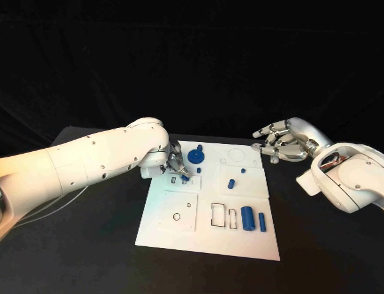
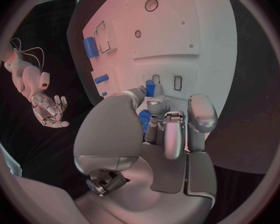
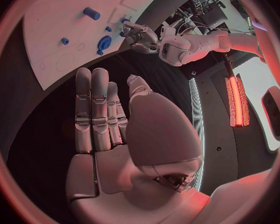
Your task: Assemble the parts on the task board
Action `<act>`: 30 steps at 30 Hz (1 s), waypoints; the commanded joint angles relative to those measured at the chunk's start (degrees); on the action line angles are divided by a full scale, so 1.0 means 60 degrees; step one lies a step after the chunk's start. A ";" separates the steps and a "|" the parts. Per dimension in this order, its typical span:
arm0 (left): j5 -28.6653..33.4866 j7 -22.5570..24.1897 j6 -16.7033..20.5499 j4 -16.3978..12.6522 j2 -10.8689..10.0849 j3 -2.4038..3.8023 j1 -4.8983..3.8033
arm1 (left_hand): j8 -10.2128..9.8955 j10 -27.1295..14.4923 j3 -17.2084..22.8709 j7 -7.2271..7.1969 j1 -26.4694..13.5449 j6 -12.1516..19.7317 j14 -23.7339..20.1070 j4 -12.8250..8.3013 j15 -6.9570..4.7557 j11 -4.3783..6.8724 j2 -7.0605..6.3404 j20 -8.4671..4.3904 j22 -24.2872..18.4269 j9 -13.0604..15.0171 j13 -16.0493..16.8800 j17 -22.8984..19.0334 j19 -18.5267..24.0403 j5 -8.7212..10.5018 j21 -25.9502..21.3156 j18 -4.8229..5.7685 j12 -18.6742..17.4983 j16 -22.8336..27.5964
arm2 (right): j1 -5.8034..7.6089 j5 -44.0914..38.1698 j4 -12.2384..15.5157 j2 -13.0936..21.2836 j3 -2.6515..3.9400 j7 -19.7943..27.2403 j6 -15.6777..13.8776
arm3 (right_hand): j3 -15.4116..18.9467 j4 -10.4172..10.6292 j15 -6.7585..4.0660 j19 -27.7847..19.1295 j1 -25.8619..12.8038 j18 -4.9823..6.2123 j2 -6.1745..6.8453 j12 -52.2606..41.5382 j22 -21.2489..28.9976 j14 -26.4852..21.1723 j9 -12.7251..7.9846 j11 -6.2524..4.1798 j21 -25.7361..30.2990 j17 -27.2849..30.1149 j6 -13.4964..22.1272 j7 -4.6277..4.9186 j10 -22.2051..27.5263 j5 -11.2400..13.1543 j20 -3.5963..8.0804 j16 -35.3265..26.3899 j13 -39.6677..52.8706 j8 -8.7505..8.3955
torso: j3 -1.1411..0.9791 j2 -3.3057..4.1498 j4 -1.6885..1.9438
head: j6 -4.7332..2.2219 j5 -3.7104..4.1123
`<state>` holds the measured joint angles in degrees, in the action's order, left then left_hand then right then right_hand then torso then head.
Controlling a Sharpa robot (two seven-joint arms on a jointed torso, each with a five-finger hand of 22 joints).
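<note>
A black table (image 1: 86, 257) takes up the lower half of the head view, its top matte and dark, with its far edge showing as a faint line at the back. Behind it hangs a black backdrop (image 1: 192, 61), plain and faintly creased. On the left of the head view a thin pale cable (image 1: 61, 205) runs in a loose curve against the dark table top. The same dark top shows in the wrist views (image 2: 255, 84) (image 3: 47, 109).
</note>
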<state>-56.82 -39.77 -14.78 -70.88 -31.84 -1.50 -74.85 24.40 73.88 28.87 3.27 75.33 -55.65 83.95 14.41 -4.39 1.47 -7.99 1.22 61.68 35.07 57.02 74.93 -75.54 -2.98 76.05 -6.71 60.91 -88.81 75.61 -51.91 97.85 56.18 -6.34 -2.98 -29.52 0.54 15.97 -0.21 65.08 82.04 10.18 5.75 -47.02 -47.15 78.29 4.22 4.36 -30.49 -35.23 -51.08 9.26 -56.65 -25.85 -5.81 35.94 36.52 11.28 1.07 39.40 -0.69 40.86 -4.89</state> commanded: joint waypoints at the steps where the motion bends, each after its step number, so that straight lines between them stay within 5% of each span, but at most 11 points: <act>1: 0.0354 -0.0150 0.0506 -0.0195 -0.0123 0.0015 -0.0006 | 0.0049 0.0077 0.0757 -0.0104 -0.0219 -0.0165 0.0932 -0.0602 -0.0048 -0.0003 -0.0038 -0.0013 0.0040 0.0063 0.0012 0.2260 -0.0072 -0.0005 0.0063 0.0179 0.0057 -0.0031 | -0.0005 -0.0060 -0.0014 -0.0008 -0.0004 -0.0024 0.0146 | -0.0030 -0.0024 0.0014 0.0055 0.0003 0.0045 0.0011 0.0048 0.0008 0.0026 -0.0011 -0.0013 0.0050 -0.0011 0.0007 -0.0008 0.0070 -0.0051 -0.0029 -0.0022 -0.0008 0.0059 | -0.0010 0.0003 0.0012 | -0.0003 -0.0007; 13: 0.0571 -0.0212 0.1098 -0.0808 -0.0568 0.0022 0.0001 | 0.0111 0.0202 0.1280 -0.0135 -0.0590 -0.0223 0.0938 -0.0930 -0.0076 0.0026 -0.0190 -0.0027 0.0120 0.0205 0.0111 0.2276 -0.0114 -0.0003 0.0104 0.0192 0.0161 -0.0042 | -0.0021 -0.0060 -0.0059 -0.0031 -0.0013 -0.0005 0.0152 | -0.0030 -0.0024 0.0014 0.0055 0.0003 0.0045 0.0011 0.0048 0.0008 0.0026 -0.0011 -0.0013 0.0050 -0.0011 0.0007 -0.0008 0.0070 -0.0051 -0.0029 -0.0022 -0.0008 0.0059 | 0.0004 0.0006 0.0002 | 0.0048 -0.0044; 30: -0.0058 -0.0237 0.1104 -0.0827 -0.0506 0.0016 0.0142 | 0.0128 0.0241 0.1397 -0.0147 -0.0707 -0.0239 0.0939 -0.1025 -0.0085 0.0036 -0.0235 -0.0035 0.0167 0.0248 0.0145 0.2280 -0.0139 -0.0001 0.0127 0.0200 0.0193 -0.0044 | -0.0039 -0.0060 -0.0083 -0.0066 -0.0016 0.0075 0.0085 | -0.0032 -0.0009 0.0027 0.0042 -0.0010 0.0041 0.0025 0.0081 0.0049 -0.0007 -0.0014 -0.0001 0.0122 -0.0016 0.0012 0.0000 0.0101 -0.0093 -0.0039 -0.0110 -0.0072 0.0078 | 0.0007 0.0006 -0.0002 | 0.0085 -0.0089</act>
<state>-55.77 -39.97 -8.41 -75.79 -35.05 -1.44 -74.04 24.78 74.83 33.84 3.08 71.40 -56.23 83.95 11.22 -4.39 1.65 -9.51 1.10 62.61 36.50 57.83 74.91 -76.08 -2.76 76.58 -5.81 61.89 -88.81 75.44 -51.92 97.36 55.84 -6.44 -3.03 -29.33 0.54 15.97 -0.21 65.08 82.04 10.18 5.75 -46.80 -46.90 78.29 4.23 4.32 -29.94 -35.27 -50.99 9.17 -56.47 -26.08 -5.81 35.62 36.14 11.51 1.16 39.41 -0.70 41.38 -5.37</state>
